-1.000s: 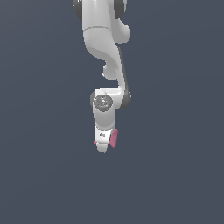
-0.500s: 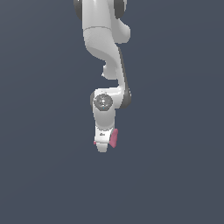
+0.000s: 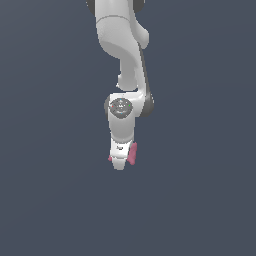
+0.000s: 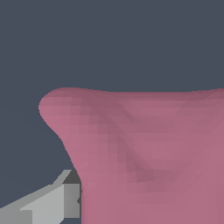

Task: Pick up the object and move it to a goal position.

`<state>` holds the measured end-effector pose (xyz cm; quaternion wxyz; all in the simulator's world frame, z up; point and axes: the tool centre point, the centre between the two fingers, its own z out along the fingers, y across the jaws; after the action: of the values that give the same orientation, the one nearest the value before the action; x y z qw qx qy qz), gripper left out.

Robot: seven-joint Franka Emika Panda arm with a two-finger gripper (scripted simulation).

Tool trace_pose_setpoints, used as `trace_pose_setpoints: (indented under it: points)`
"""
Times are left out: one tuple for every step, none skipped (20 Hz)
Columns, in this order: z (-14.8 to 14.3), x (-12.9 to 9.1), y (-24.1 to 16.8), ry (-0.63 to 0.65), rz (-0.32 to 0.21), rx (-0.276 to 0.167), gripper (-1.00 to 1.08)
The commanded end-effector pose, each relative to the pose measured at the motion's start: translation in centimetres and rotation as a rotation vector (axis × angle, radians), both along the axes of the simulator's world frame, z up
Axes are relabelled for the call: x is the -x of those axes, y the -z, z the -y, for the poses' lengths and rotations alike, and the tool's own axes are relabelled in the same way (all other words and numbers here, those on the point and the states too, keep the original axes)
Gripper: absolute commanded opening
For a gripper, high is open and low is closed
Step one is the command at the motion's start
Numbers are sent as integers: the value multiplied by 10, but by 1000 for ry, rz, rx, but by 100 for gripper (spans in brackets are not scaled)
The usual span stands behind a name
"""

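In the exterior view the white arm reaches down and my gripper (image 3: pixel 120 161) points at the floor. The pink bow-tie-shaped object (image 3: pixel 132 152) sits between the jaws, and its flared ends stick out on both sides of the hand. In the wrist view the pink object (image 4: pixel 144 148) fills most of the picture, pinched in the middle, with one grey finger (image 4: pixel 52 203) pressed against its side. The other finger is hidden behind the object. The gripper is shut on the object.
A plain dark grey-blue floor (image 3: pixel 50 200) lies all around the arm. No other objects, containers or edges show in either view.
The gripper, still holding the pink object, has shifted slightly upward in the exterior view. The grip has not changed.
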<state>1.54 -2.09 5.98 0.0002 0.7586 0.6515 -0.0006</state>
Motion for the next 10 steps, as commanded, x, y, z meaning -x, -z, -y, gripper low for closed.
trace_pose_setpoints:
  points:
    - [-5, 2, -18, -1, 1, 0, -100]
    - [-8, 3, -26, -1, 1, 1, -100]
    - [-10, 4, -35, -1, 1, 1, -100]
    - [-13, 5, -44, -1, 1, 1, -100]
    - [-16, 6, -54, -1, 1, 1, -100]
    - [-19, 8, -65, -1, 1, 1, -100]
    - [-23, 9, -76, -2, 1, 2, -100]
    - [-26, 10, -87, -2, 1, 2, -100]
    - [-30, 12, -99, -2, 1, 2, -100]
    - [-33, 13, -111, -2, 1, 2, -100]
